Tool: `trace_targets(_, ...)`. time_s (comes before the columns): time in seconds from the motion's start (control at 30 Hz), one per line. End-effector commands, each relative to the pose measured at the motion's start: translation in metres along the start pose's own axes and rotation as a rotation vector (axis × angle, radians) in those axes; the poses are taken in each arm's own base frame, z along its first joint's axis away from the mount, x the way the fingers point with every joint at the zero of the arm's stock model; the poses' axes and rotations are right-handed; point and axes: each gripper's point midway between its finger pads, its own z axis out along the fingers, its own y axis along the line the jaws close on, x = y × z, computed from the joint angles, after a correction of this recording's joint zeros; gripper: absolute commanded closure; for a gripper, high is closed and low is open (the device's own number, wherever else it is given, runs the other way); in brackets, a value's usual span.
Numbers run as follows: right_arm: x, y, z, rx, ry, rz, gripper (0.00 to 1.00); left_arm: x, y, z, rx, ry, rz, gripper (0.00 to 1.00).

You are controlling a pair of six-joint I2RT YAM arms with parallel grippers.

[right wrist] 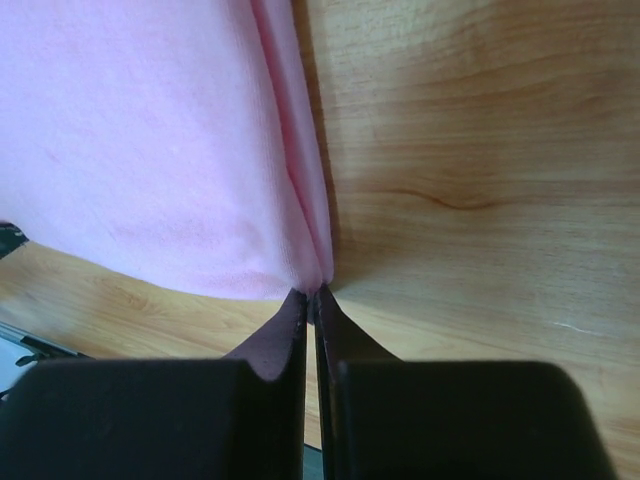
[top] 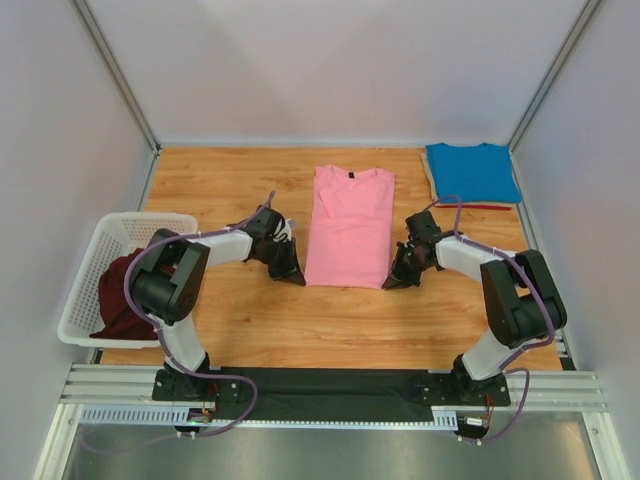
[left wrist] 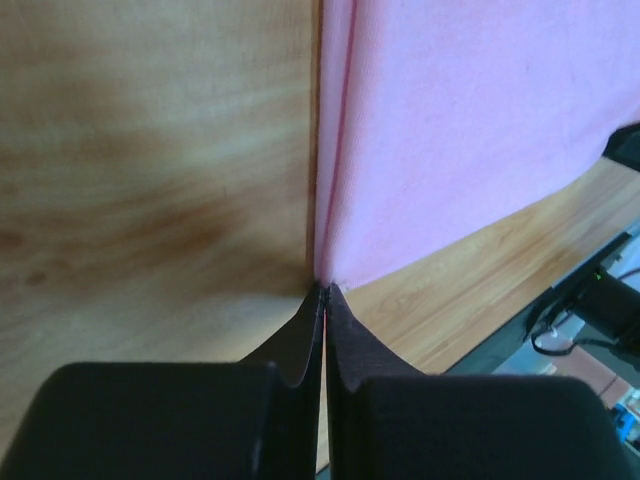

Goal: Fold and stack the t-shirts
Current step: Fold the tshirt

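The pink t-shirt [top: 348, 225] lies flat in the middle of the table, sleeves folded in, collar at the far end. My left gripper [top: 297, 275] is shut on its near left bottom corner [left wrist: 330, 272]. My right gripper [top: 393, 282] is shut on its near right bottom corner [right wrist: 310, 280]. The blue t-shirt [top: 471, 171] lies folded at the far right corner of the table. The dark maroon t-shirt [top: 120, 295] is bunched in the basket at the left.
The white lattice basket [top: 90, 262] stands at the left edge of the table. A thin red strip [top: 487, 207] lies just in front of the blue shirt. Grey walls with metal posts close in the table at the back and sides.
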Motion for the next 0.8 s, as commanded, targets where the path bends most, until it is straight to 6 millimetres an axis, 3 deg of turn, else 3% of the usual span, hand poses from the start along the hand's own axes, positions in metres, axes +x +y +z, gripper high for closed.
trace_targets(0.0, 0.012, -0.031, 0.005, 0.115, -0.02, -0.031, 1.0, 0.02, -0.001, -0.005, 0.044, -0.006, -0.024, 1.0)
trace_targets(0.3, 0.044, -0.048, -0.011, 0.165, -0.019, -0.049, 1.0, 0.069, 0.017, -0.014, 0.051, 0.002, -0.1, 1.0)
trace_targets(0.5, 0.066, -0.041, -0.025, 0.146, -0.03, -0.106, 1.0, 0.084, 0.006, -0.027, 0.103, -0.02, -0.095, 1.0)
trace_targets(0.77, 0.074, -0.043, -0.051, 0.144, -0.093, -0.111, 1.0, 0.102, -0.008, -0.051, 0.121, -0.083, -0.077, 1.0)
